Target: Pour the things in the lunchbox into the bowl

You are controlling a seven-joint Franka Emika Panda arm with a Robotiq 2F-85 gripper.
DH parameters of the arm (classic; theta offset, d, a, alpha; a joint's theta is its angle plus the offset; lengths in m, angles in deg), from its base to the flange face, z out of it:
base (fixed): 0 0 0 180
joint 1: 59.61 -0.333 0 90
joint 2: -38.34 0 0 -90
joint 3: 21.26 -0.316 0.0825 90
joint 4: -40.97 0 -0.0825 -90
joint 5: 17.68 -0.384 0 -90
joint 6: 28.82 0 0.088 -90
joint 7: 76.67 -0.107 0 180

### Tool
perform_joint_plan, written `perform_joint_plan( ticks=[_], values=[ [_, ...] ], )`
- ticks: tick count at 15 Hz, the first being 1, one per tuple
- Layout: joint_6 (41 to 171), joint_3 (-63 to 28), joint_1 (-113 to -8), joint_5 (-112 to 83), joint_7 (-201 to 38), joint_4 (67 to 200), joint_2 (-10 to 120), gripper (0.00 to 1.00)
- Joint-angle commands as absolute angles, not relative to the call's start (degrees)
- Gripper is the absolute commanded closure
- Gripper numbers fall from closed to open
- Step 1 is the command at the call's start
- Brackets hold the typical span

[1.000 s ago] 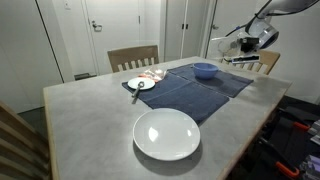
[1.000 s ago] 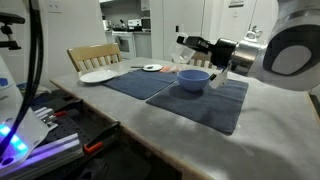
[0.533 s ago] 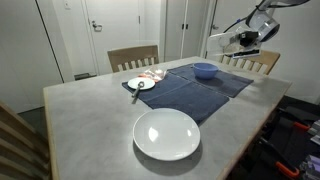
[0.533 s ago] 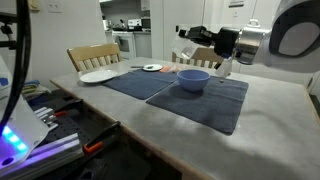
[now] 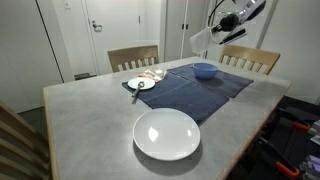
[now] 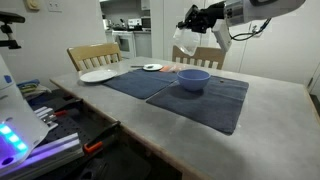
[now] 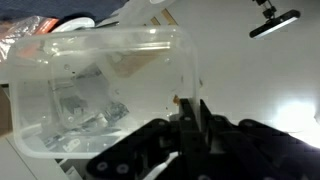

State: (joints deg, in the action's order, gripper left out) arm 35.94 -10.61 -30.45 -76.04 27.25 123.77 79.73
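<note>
Table: in both exterior views we see 1 grey, matte, stone-look top, rectangular with rounded corners.

We count 3 items directly on it:
- Mat A: dark blue cloth, lying flat.
- Mat B: same dark blue, also flat. It sits side by side with mat A, their long edges meeting. We can't tell whether they overlap or only touch.
- Large white dish: round, upright, on the bare grey top. It sits just beside a corner of mat A, and we can't tell if its rim touches the cloth.

Together the 2 mats run roughly parallel to the table edges.
</note>
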Motion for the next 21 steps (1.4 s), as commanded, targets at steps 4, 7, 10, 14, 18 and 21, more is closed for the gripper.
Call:
perform_joint_plan(
  ticks=[4,7,10,14,18,21],
  values=[
    [56.32,-10.01,-43.29,-71.01,12.50,135.96,67.48,0.98],
    [65.12,-11.28,-48.44,-66.33,4.04,140.08,64.04,0.98],
    [73.16,-13.05,-52.65,-60.97,-5.56,143.88,61.62,0.98],
    [81.62,-16.15,-57.01,-52.96,-20.53,147.39,60.64,0.98],
    [89.60,-19.54,-59.81,-45.96,-37.45,150.03,61.49,0.98],
    [92.45,-21.30,-61.01,-39.70,-50.66,151.55,62.44,0.98]
  ],
)
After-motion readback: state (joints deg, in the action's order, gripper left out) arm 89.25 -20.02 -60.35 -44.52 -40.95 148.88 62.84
